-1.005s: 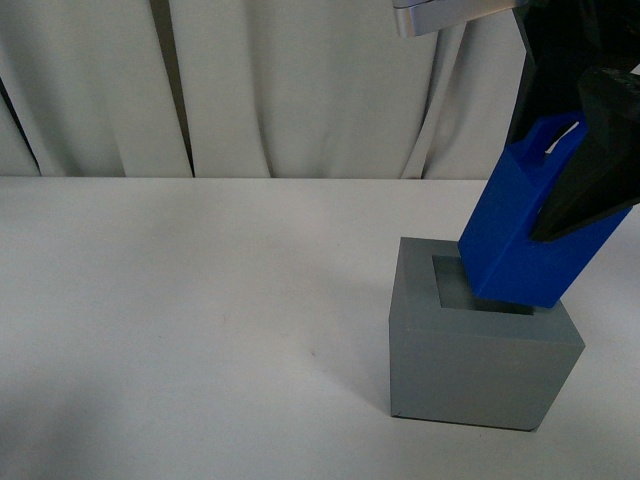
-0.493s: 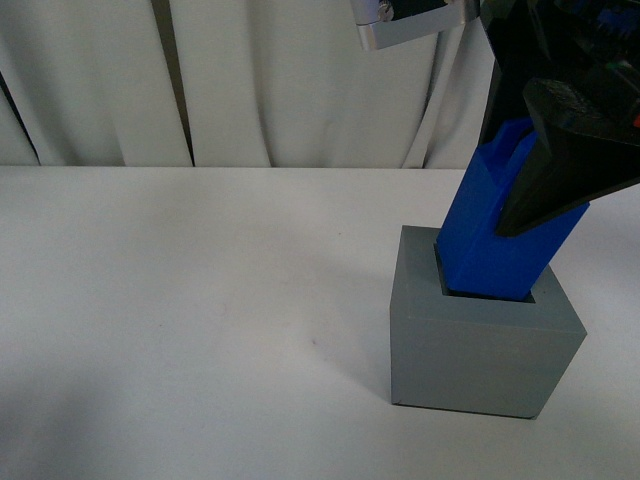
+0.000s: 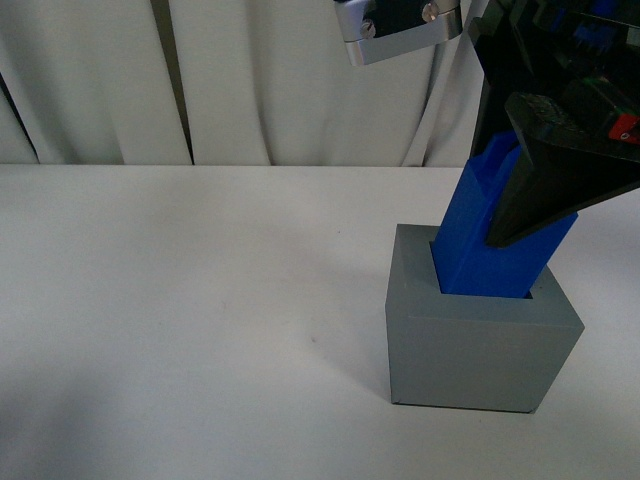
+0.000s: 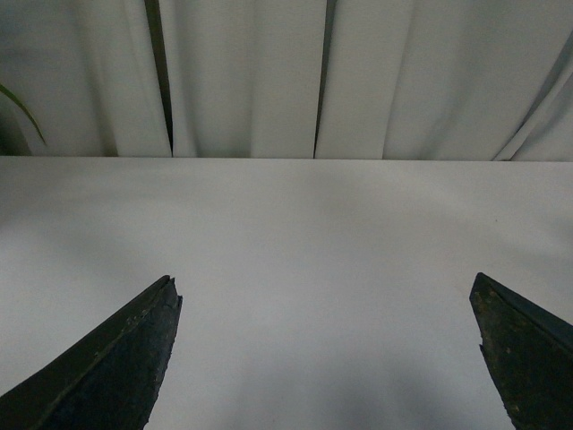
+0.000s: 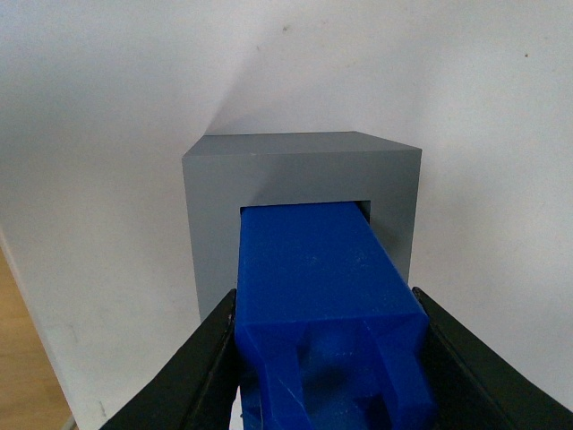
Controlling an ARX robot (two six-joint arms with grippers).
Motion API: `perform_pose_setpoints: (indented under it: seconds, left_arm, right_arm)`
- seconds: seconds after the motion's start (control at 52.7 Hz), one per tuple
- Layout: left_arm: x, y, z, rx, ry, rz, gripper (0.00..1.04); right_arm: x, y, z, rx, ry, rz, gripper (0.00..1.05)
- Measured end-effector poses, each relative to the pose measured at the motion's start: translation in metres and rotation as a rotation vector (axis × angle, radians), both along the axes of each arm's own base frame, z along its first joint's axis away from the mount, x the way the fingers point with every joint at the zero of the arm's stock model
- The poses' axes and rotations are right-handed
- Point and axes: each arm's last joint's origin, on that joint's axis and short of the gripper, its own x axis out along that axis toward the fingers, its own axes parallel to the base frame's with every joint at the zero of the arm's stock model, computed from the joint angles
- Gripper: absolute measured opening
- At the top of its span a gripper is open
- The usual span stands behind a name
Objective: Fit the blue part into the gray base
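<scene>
The gray base [image 3: 480, 340] stands on the white table at the right of the front view. The blue part [image 3: 490, 245] leans to the right, its lower end inside the base's square recess. My right gripper [image 3: 535, 215] is shut on the blue part's upper half and hides its handle. In the right wrist view the blue part [image 5: 313, 278] runs from between my fingers [image 5: 201, 367] into the recess of the gray base [image 5: 295, 170]. My left gripper [image 4: 327, 296] is open and empty over bare table, and is not in the front view.
The white table [image 3: 200, 300] stretches to the left of the base. White curtains [image 3: 260, 80] hang behind the table's far edge. The right wrist view shows a table edge with wooden floor [image 5: 27, 358] beside it.
My right gripper has moved left and down with the blue part. The part's lower end has gone from the recess rim to deeper inside the base, and it leans less.
</scene>
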Motion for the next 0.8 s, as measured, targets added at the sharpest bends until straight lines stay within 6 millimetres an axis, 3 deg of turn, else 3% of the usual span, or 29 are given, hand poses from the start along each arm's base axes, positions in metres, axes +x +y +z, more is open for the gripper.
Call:
perform_pose_setpoints:
  seconds: [0.322, 0.455, 0.645, 0.797]
  left_arm:
    - [0.000, 0.000, 0.000, 0.000, 0.000, 0.000, 0.99]
    - [0.000, 0.000, 0.000, 0.000, 0.000, 0.000, 0.99]
    - [0.000, 0.000, 0.000, 0.000, 0.000, 0.000, 0.99]
    - [0.000, 0.000, 0.000, 0.000, 0.000, 0.000, 0.99]
  right_arm:
    - [0.001, 0.001, 0.001, -0.028, -0.007, 0.006, 0.48]
    - [0.002, 0.000, 0.004, -0.017, -0.015, 0.007, 0.73]
    - [0.006, -0.002, 0.016, 0.047, -0.033, 0.001, 0.98]
    - [0.011, -0.008, 0.024, 0.118, -0.055, -0.016, 0.97]
